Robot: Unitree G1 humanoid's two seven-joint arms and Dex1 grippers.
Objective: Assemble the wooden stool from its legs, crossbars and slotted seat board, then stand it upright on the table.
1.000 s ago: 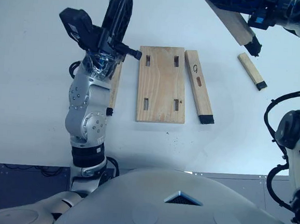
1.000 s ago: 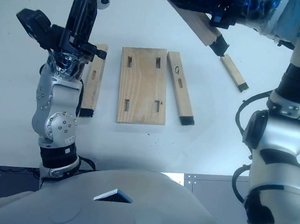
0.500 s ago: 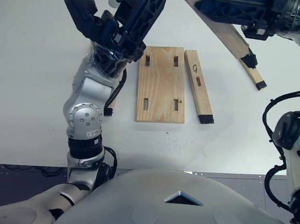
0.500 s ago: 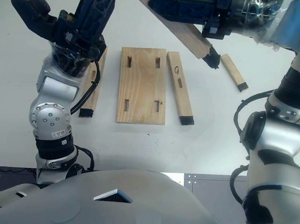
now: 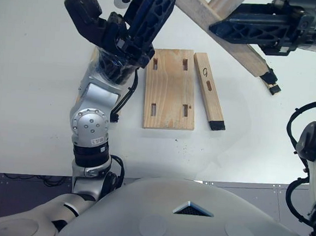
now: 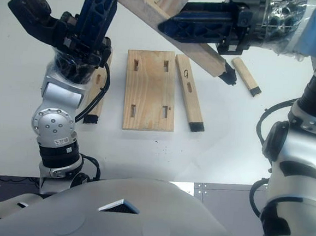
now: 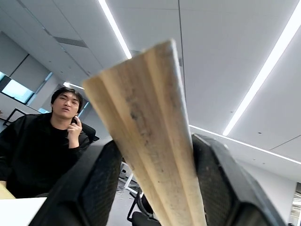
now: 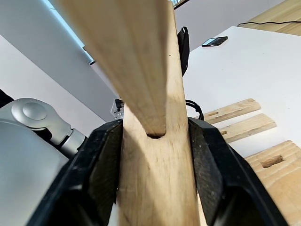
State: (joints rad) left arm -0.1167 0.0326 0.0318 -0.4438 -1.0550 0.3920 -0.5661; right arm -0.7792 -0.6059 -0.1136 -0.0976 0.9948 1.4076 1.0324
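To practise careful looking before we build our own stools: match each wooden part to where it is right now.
Parts: 1 seat board; 2 marked leg; 3 raised leg; 4 short piece.
Places: A gripped in the right hand, off the table; B far right on the table; C flat, mid-table; D lying just right of the seat board.
Pairs: 1-C, 2-D, 3-A, 4-B.

Seat board (image 5: 170,89), leg (image 8: 155,202) and crossbar (image 7: 146,117) are pale bare wood, matt, grain showing. The desk (image 5: 32,113) is smooth matt white. Left end effector (image 7: 155,160) and right end effector (image 8: 155,141) look matt black plastic.
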